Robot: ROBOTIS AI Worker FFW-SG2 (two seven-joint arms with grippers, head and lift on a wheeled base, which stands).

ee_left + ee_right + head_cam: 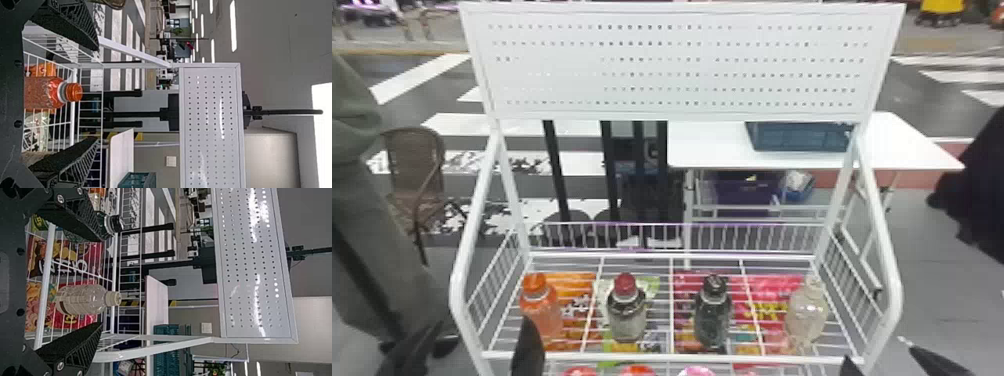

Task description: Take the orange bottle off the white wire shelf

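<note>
The orange bottle is seen upright at the left end of the white wire shelf, in line with the red-capped bottle, the dark bottle and the clear bottle. The left gripper is held wide open, nothing pinched, with the orange bottle framed between its fingers in the left wrist view. The right gripper is parked open over by the clear bottle.

As for handling: it looks like thin plastic with drink inside, so a fair bit of weight should be expected, probably sloshing too. Unlikely to be shattered, but the walls could be dented if squeezed too hard, and smooth plastic can be slippery if gripped too lightly. The upper body, just under the shoulder, is probably best grabbed, one finger per side. The cap is stiffer but small, so the bottle might be left swinging from there. It should be lifted straight up before being pulled out, so the front rail isn't clipped.
</note>
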